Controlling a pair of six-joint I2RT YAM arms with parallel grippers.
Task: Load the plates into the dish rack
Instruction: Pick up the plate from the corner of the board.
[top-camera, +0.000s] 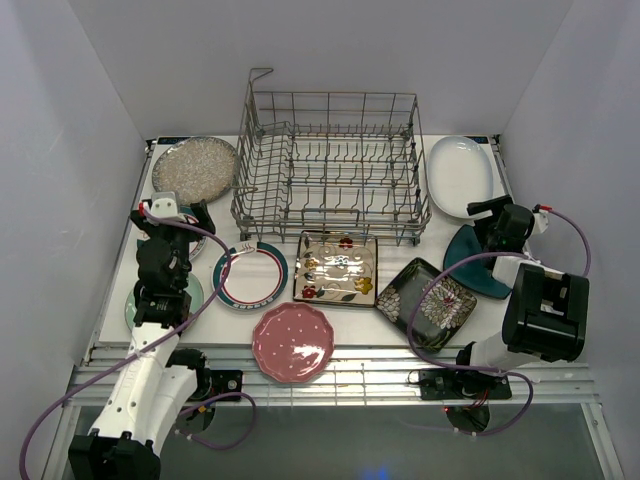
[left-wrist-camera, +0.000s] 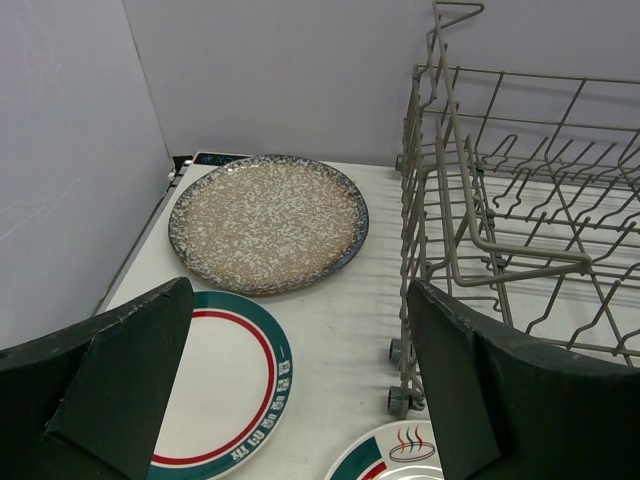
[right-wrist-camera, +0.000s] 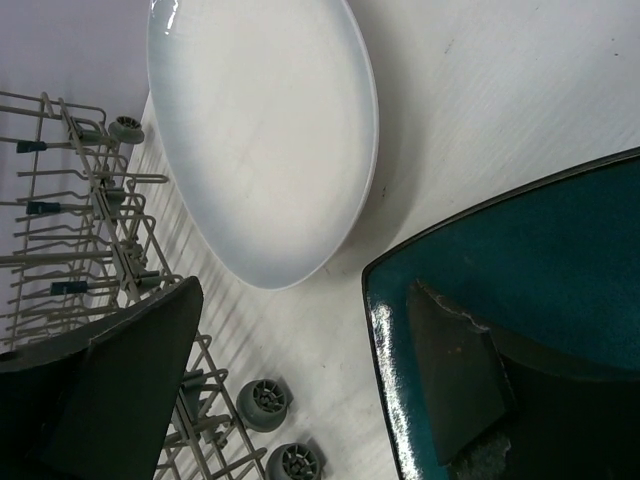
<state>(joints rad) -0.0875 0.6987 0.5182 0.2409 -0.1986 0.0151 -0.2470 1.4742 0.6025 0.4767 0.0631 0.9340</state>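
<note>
I see my left tool (left-wrist-camera: 298, 290) wide open and empty; my right tool (right-wrist-camera: 302, 290), at middle right, is open above the rim of the glossy teal plate (right-wrist-camera: 560, 260).

— Surface?
— White table (top-camera: 365, 325), flat. Metal rails (top-camera: 350, 385) run along its near edge.
— Surroundings?
— Plain pale walls (top-camera: 330, 50) on three sides. A small dark object (left-wrist-camera: 215, 157) sits at the back-left corner; it cannot be identified.
</note>
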